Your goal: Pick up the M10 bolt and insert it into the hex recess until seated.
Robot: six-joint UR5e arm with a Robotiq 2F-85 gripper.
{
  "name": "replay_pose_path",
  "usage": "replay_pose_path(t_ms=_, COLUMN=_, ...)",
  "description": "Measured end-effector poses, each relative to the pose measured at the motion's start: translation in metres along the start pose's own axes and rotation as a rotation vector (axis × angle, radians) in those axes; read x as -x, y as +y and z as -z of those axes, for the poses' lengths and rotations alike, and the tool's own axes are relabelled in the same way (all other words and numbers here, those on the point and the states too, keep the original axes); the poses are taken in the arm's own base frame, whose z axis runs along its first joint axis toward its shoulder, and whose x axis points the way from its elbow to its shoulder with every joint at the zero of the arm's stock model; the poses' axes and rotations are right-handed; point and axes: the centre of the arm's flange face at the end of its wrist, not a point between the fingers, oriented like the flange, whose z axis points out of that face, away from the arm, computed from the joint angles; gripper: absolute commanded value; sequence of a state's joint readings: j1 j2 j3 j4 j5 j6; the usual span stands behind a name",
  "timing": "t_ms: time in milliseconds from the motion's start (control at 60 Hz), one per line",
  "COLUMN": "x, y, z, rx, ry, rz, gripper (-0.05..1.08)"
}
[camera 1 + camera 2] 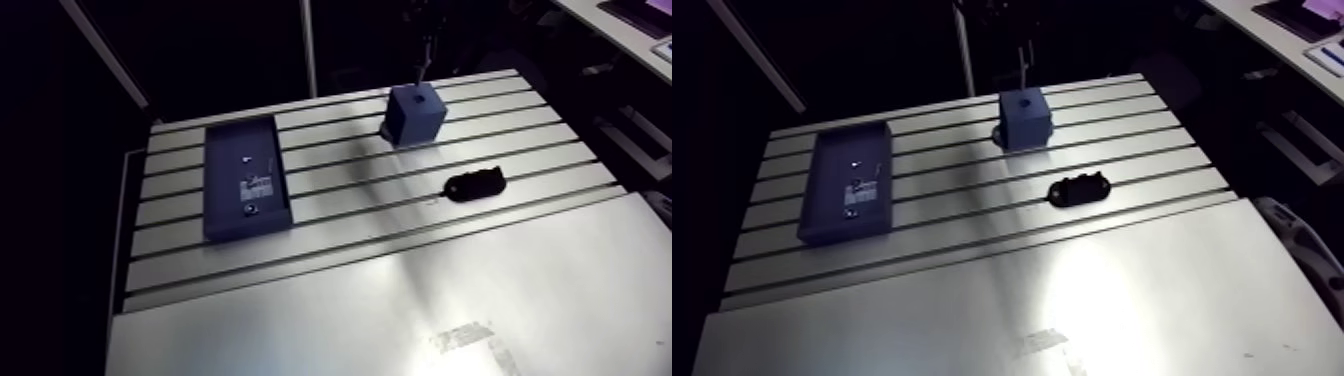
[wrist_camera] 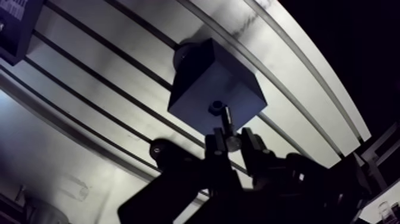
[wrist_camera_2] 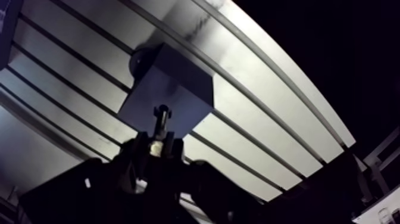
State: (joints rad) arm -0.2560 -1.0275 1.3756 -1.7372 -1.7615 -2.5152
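A blue cube block (image 1: 415,112) stands on the slotted table (image 1: 400,290) toward its far side, with a small dark recess (image 2: 215,108) in its top face. In the wrist view my gripper (image 2: 233,140) is shut on the M10 bolt (image 2: 227,124), which sticks out ahead of the fingers. The bolt's tip sits at or just over the recess; contact cannot be judged. In the arm view the bolt (image 1: 424,62) hangs as a thin rod straight above the block.
A flat blue tray (image 1: 246,179) with small parts in it lies on the table's left. A black oblong part (image 1: 475,185) rests to the right, nearer than the block.
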Motion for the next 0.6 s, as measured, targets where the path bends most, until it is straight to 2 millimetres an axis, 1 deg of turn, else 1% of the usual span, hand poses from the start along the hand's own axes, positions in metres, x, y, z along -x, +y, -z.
replay_pose_path(t_ms=600, x=0.000, y=-0.003, z=-0.011, rx=-0.013, ry=-0.010, rz=-0.002, gripper=0.80)
